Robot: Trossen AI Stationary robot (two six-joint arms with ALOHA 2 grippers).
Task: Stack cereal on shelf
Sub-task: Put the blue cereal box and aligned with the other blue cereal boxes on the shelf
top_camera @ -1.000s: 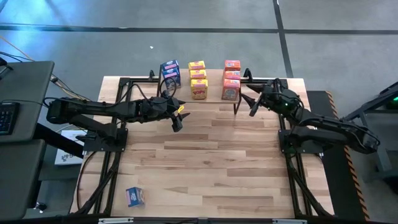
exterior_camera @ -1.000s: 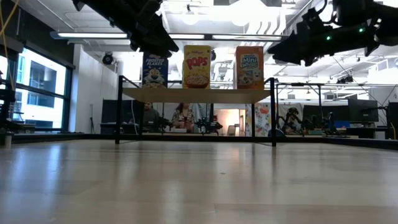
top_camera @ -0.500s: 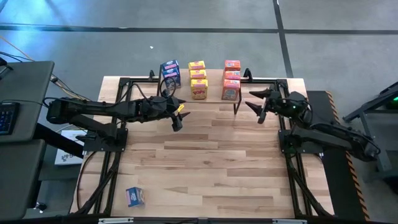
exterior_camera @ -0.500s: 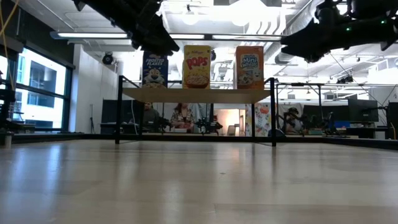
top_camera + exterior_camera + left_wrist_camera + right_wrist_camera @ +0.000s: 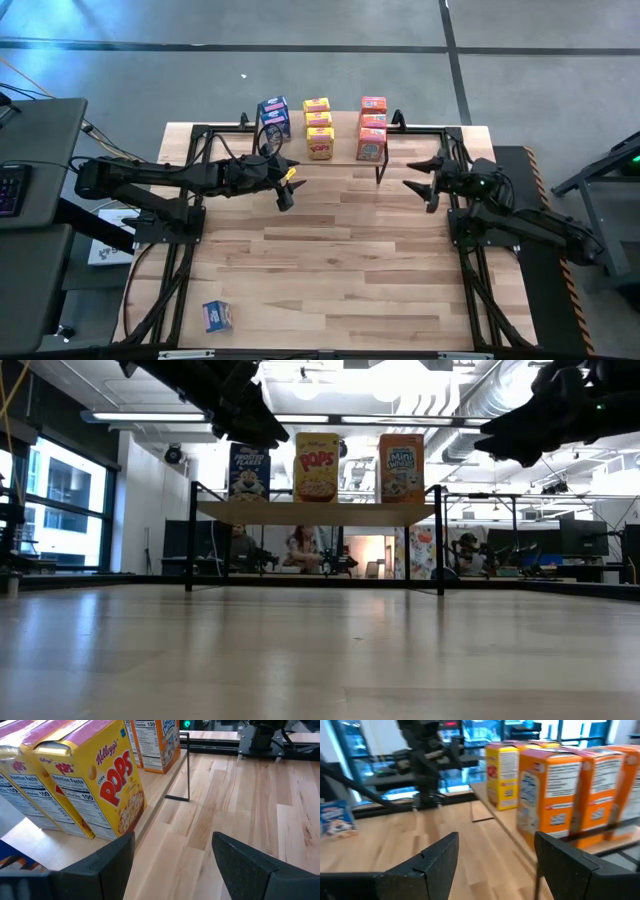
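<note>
**Boxes on the shelf, one left behind**

The wooden surface (image 5: pixel 330 250) stands in a bright hall. The shelf (image 5: pixel 345 150) carries rows of cereal boxes (image 5: pixel 320 128). Both end effectors hang just before it, fingers apart, empty: left end effector (image 5: pixel 287 185), right end effector (image 5: pixel 428 180). The overhead and right wrist views show a blue box (image 5: pixel 218 315), well away from the shelf.
</note>
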